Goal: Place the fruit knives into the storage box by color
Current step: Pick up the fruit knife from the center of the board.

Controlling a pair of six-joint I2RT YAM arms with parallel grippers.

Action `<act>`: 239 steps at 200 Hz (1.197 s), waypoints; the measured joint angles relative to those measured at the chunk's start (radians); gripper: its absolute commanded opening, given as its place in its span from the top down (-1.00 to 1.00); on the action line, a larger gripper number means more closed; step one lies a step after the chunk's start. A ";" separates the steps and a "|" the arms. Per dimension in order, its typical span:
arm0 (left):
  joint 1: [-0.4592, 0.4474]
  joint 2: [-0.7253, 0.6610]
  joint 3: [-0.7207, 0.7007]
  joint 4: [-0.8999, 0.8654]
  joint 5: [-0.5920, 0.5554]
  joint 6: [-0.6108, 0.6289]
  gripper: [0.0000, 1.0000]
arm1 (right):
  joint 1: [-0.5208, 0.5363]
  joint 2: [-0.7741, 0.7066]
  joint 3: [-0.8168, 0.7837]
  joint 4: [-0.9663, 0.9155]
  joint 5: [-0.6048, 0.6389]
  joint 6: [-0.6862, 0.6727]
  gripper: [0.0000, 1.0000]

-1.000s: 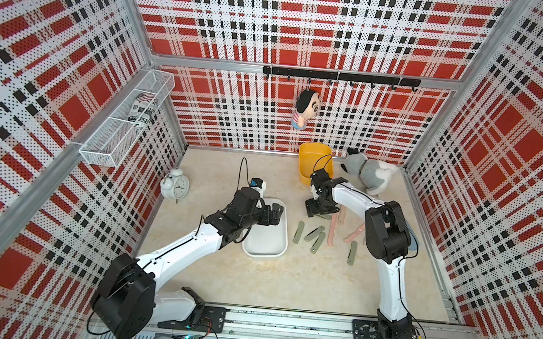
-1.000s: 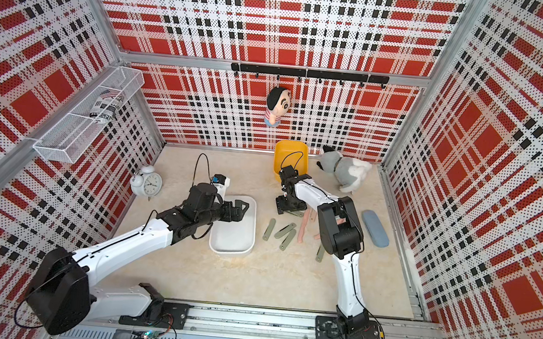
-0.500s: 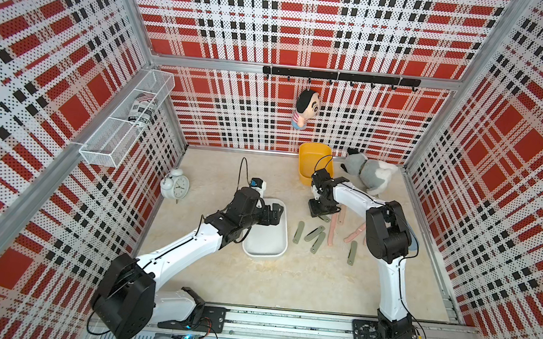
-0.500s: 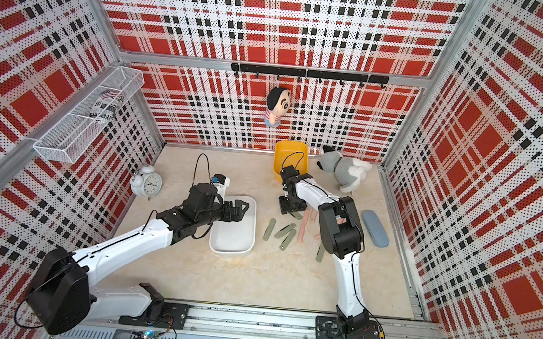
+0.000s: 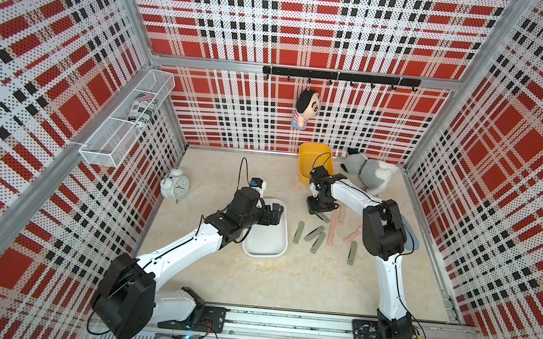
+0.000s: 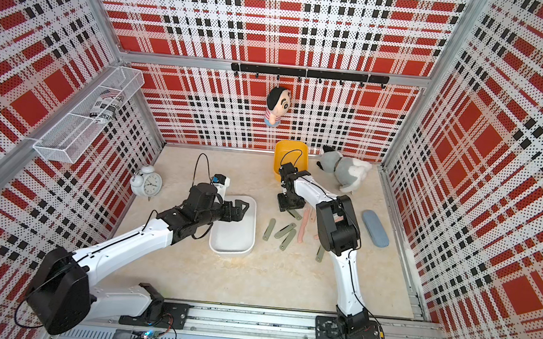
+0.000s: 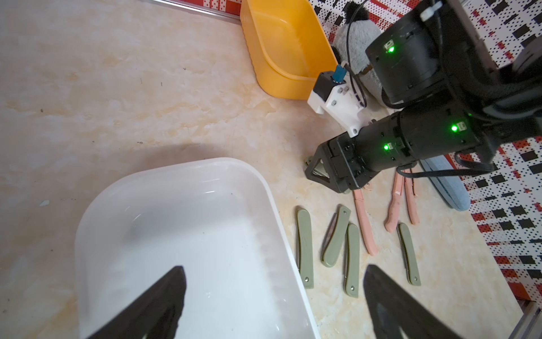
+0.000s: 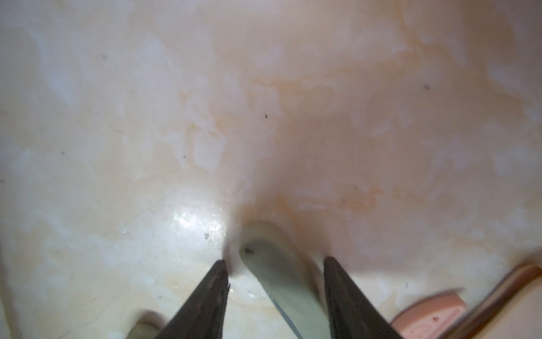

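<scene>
The right end effector (image 8: 275, 261), jaws half spread astride a green fruit knife (image 8: 278, 281) lying on the counter (image 8: 264, 117), seems mid-grasp and must next pinch and lift, while the left end effector (image 7: 274, 267) hovers spread wide over the white storage box (image 7: 181, 164).

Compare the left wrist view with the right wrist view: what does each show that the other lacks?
Only the left wrist view: the empty white storage box, the yellow box, four green knives lying beside the white box, the plush toy, and the open left claw above that box's edge.
Only the right wrist view: a green knife seen close up, its rounded end between the right claw fingers, with a gap on one side.
Both: the beige tabletop, pink knives and the right claw itself.
</scene>
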 measured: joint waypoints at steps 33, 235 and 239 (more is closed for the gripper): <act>0.000 0.000 0.000 0.000 0.000 0.000 -0.92 | 0.000 0.006 0.008 -0.001 0.003 -0.005 0.15; 0.002 0.012 0.000 0.008 0.014 -0.005 -0.92 | 0.000 0.022 0.040 -0.020 0.005 -0.023 0.54; 0.003 0.013 0.000 0.008 0.015 -0.005 -0.92 | 0.000 0.022 0.041 -0.020 0.004 -0.023 0.54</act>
